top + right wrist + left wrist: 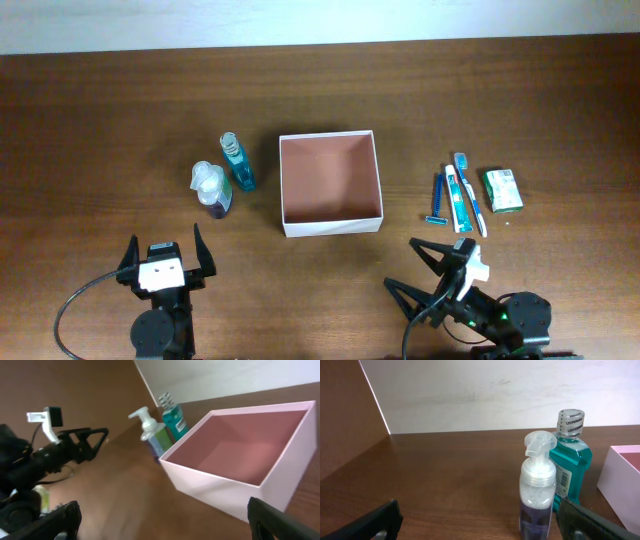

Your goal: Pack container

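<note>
Overhead, the left gripper [165, 236] is held well above the table [120, 110] with its jaws spread wide and nothing between them. Just ahead of it stand a foam pump bottle [210, 188] and, touching or almost touching that, a blue-green mouthwash bottle [238, 165]. The container [331, 226] lies ahead of it and to its right, square, white-walled, with a bare reddish-brown floor. The right gripper [400, 262], also spread and empty, is turned toward the container's near right corner. To its right lie a blue razor [438, 200], a toothpaste tube [456, 200], a toothbrush [472, 197] and a green-and-white packet [501, 189].

From the left wrist, the fingers [375, 522] stand far apart at the lower corners. The pump bottle [537, 495] is close ahead, nearer the right finger, the Listerine-labelled mouthwash bottle [572, 460] just behind it, and a container corner [620, 485] shows at the right edge.

From the right wrist, the fingers [275, 520] are wide apart, and the container [220, 485] is ahead, toward the right finger. Both bottles stand beyond its far corner, and the left arm [55, 450] is at the left.
</note>
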Tool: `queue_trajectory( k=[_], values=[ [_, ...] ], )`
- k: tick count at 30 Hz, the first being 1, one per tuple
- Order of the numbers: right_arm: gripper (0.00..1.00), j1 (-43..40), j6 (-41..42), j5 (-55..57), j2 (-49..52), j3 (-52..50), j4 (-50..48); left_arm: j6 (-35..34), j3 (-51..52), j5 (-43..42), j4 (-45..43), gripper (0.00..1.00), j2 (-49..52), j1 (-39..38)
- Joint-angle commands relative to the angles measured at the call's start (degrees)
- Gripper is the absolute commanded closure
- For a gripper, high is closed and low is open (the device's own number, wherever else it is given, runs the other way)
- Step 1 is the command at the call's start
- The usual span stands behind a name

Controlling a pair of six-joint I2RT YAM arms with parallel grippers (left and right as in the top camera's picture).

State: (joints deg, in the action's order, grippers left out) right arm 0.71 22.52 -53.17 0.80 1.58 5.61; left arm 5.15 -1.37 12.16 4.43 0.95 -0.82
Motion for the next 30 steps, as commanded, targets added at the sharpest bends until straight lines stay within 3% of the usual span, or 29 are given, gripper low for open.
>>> queue_trajectory(
  k=[1,15,18,24,27,30],
  values=[
    [0.01,-0.4,0.9,-2.7,-0.6,-0.5,-0.2,1.0,0.6,-0.8,-0.3,0.01,-0.7,0.2],
    [0.01,-0.4,0.2,7.1,-0.6,-0.5,-0.3,1.0,0.6,-0.8,-0.3,0.01,-0.7,0.2],
    [0.01,-0.4,-7.4,9.4,-0.6,-0.5,-0.5,1.0,0.6,-0.8,-0.3,0.01,-0.7,0.2],
    [0.02,-0.4,-35.2,10.6,-0.6,-0.5,-0.7,1.0,0.6,-0.8,-0.3,0.01,-0.7,0.2],
    [0.01,-0.4,-43.2,11.8,-0.6,-0.5,-0.7,1.0,0.6,-0.8,-0.3,0.00,-0.7,0.2],
    [0.01,-0.4,-43.9,17.8,-0.6,-0.5,-1.1,1.0,0.6,-0.8,-0.3,0.01,-0.7,0.2]
  ],
)
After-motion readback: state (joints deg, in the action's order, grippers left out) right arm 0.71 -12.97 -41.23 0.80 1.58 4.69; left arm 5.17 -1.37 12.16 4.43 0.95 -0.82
